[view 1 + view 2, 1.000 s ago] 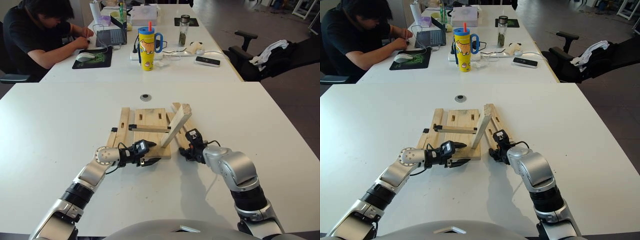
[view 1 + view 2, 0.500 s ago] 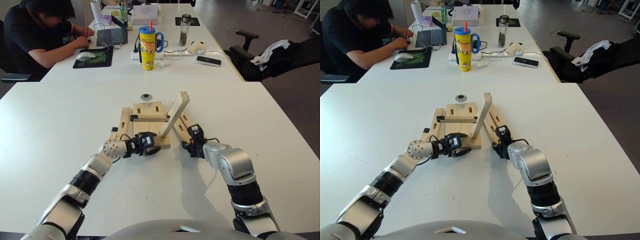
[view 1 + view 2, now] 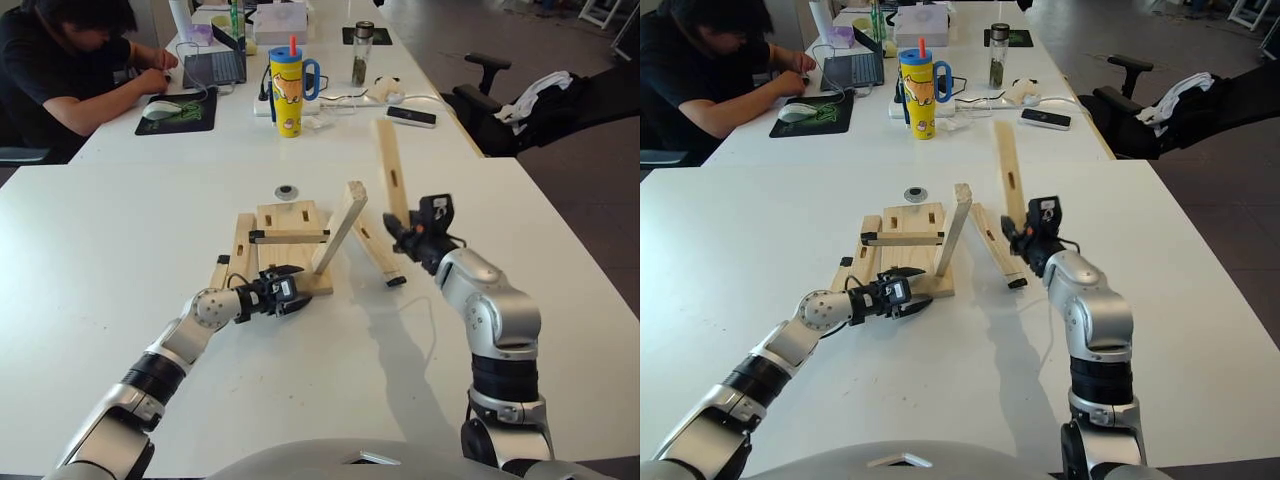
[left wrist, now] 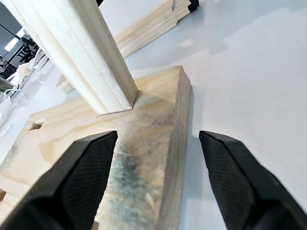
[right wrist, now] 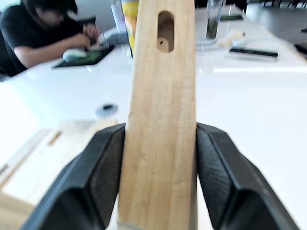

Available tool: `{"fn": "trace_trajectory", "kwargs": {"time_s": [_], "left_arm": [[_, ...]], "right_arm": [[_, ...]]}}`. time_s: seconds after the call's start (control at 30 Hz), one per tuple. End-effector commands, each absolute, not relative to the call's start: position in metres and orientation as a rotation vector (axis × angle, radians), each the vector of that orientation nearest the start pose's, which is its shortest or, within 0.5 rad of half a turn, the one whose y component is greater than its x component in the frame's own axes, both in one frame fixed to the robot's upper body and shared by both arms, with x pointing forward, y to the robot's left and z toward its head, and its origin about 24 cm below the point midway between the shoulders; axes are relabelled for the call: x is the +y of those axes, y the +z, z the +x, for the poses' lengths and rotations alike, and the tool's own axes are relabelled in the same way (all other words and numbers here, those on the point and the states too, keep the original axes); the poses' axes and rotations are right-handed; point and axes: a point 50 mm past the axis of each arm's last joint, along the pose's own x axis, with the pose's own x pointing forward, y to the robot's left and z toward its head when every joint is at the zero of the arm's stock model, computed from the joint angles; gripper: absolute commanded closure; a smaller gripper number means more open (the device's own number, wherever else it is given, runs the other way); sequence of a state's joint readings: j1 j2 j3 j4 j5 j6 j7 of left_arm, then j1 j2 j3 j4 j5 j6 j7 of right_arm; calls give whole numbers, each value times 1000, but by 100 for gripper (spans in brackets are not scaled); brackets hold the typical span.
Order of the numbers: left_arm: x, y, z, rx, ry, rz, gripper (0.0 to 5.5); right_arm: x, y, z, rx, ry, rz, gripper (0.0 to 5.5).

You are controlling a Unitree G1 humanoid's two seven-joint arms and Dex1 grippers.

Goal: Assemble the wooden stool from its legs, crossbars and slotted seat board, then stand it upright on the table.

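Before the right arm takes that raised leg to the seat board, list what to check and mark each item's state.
1. Grip: right gripper clamps the held leg from both sides: ok.
2. Clearance: held leg is lifted off the table: ok.
3. Board steadied: left gripper is open, with a finger on either side of the near corner of the seat board: not ok.
4. Seating: tilted leg leans in its slot; whether it is fully home: cannot tell.
5. Path: loose leg lies on the table between the seat board and the right gripper, likely in the way: not ok.
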State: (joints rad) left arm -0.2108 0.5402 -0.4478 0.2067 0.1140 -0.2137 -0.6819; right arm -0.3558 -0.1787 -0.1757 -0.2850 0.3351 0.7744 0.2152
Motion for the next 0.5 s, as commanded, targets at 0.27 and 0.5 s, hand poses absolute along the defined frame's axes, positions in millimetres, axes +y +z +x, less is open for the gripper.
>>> {"fn": "trace_trajectory", "kwargs": {"time_s": [0.27, 0.5], "left_arm": [[152, 82, 210, 279, -1191, 155, 165], [178, 131, 201, 290, -1280, -404, 75]], "right_arm": [[-167, 230, 265, -46, 1210, 648, 340], [-157, 201, 220, 235, 1461, 574, 340]]}}
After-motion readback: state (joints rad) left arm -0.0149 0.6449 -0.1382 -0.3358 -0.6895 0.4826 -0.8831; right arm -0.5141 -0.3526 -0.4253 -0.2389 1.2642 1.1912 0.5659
